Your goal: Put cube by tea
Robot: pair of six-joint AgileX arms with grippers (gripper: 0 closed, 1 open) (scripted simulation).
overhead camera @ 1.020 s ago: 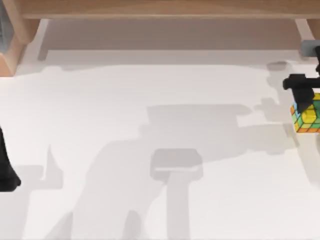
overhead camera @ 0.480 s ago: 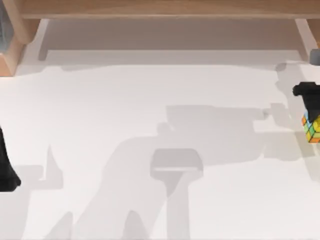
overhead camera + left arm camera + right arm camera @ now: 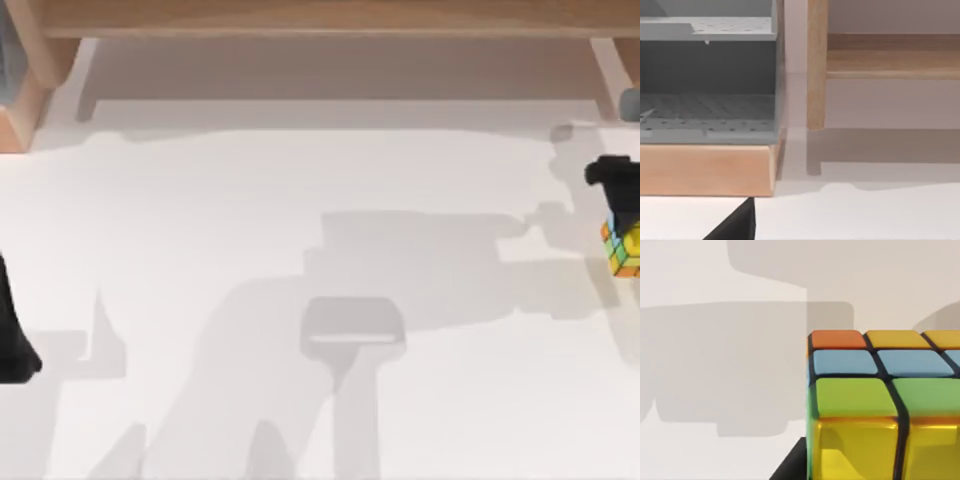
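Right gripper (image 3: 627,222) at desk's (image 3: 300,250) right edge, jaws clamped on cube (image 3: 626,245); left arm (image 3: 12,330) parked left, jaws' state unclear.

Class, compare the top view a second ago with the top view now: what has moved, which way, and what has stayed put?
The right gripper carried the cube toward the table's right edge, so the cube now sits partly cut off at the picture's edge; in the last half second it drifted slightly back left. The cube stays with the gripper throughout. The left arm stayed parked at the left edge, and the wooden shelf is unchanged.
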